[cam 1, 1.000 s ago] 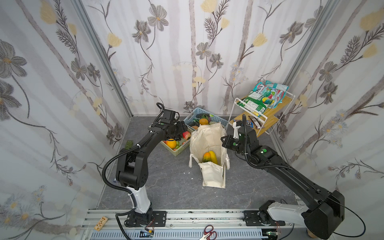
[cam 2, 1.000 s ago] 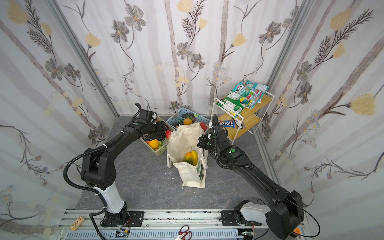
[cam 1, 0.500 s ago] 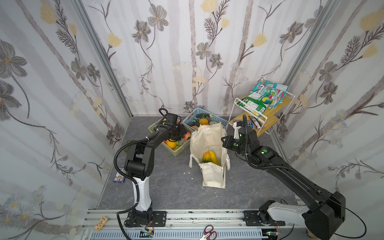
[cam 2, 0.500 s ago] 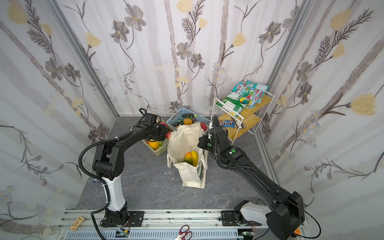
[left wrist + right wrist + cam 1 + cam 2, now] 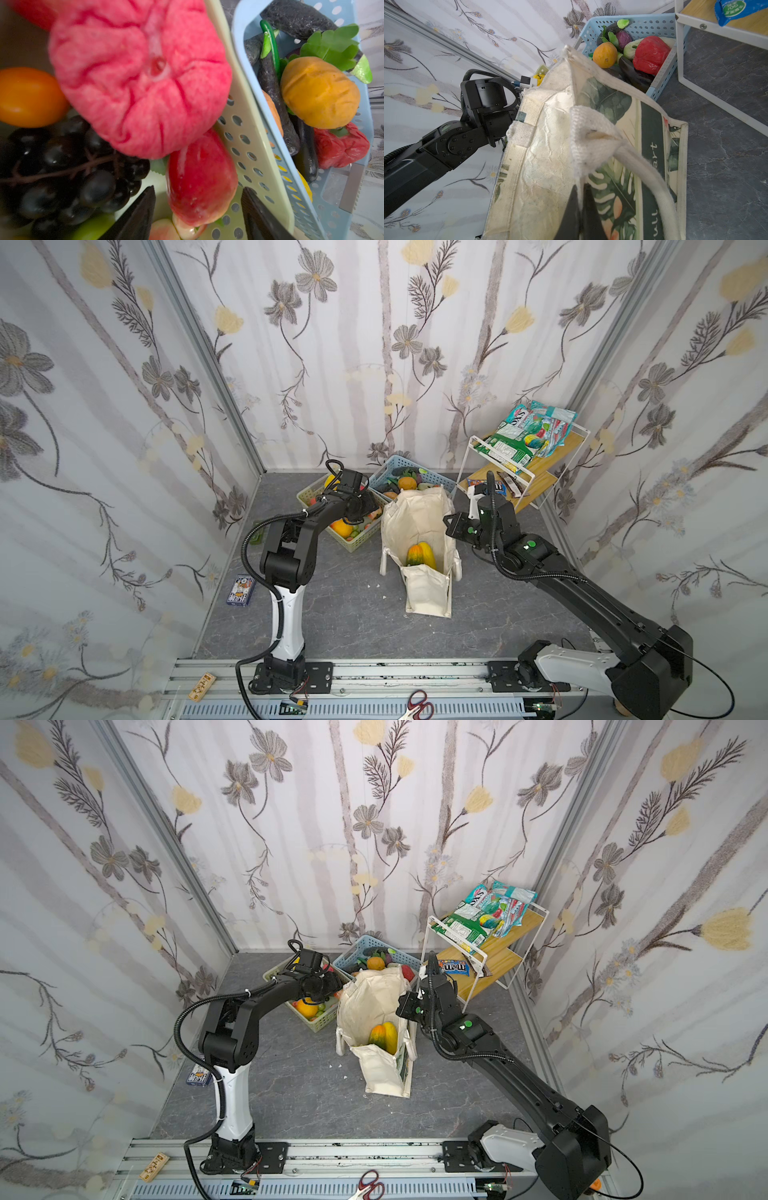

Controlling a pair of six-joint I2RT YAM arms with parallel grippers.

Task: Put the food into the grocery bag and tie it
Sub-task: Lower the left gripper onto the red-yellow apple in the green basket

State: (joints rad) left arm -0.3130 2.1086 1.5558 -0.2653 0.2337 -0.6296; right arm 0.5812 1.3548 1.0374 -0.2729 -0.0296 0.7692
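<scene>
Clutter began at the far left, where a small blue box lay flat on the bench, well apart from everything else. Next stood the pale green basket, with the left fingers down among its toy fruit. They were held apart, one on each side of the red apple, and a sliver of gap showed on both sides. A wrinkled pink fruit lay over the apple's far end. Black grapes crowded one side and the basket's perforated wall hemmed in the other.

Just beside it sat the blue basket, holding an orange fruit, dark aubergines and a red pepper. The grocery bag stood upright and open mid-bench, just beside both baskets, with the mango lying inside. The right fingers were pinched shut on the bag's rim beside a white rope handle.

At the right stood a white wire rack with wooden shelves, and snack packets were piled on top.

The bench was dark grey and stone-patterned. Floral wallpaper covered three walls, and scissors lay on the front rail.
</scene>
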